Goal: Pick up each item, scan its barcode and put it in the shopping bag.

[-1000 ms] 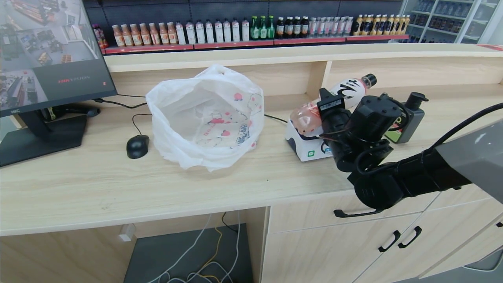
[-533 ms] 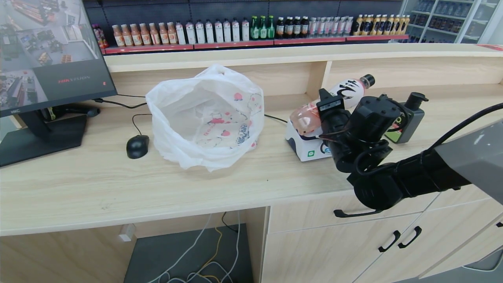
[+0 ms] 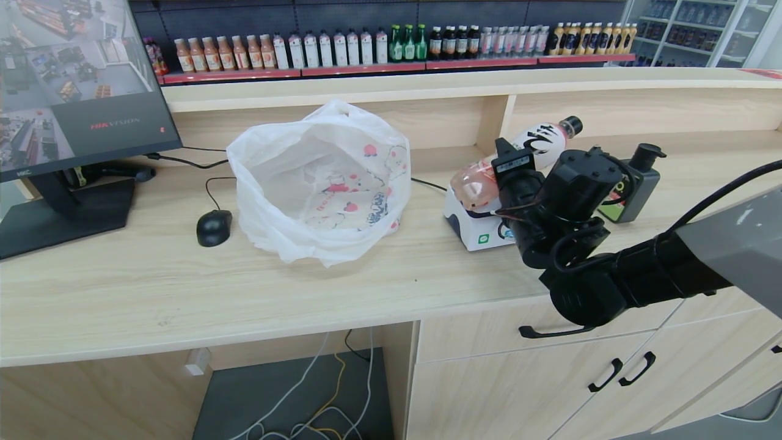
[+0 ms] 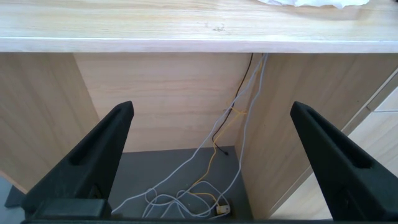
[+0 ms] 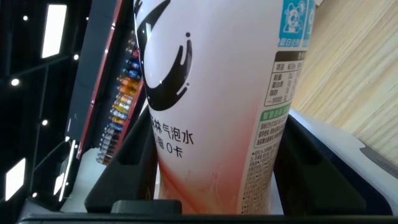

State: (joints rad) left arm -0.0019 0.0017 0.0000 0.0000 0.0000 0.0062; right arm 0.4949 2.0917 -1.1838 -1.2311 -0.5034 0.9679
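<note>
— One item in hand?
— Yes. Right of centre, the right gripper [image 3: 502, 174] is clamped on a pink plastic drink bottle with a white-and-black label [image 3: 540, 139], tilted just above the white box scanner [image 3: 473, 229].
— The bag?
— The white printed plastic shopping bag [image 3: 317, 183] stands open mid-frame on the pale wooden counter [image 3: 153, 281].
— And the left gripper [image 4: 211, 158]?
— Jaws spread wide, below the counter's edge.

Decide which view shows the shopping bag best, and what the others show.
Head view: the shopping bag stands whole and open on the counter. Left wrist view catches its lower edge; right wrist view faces the bottle.
</note>
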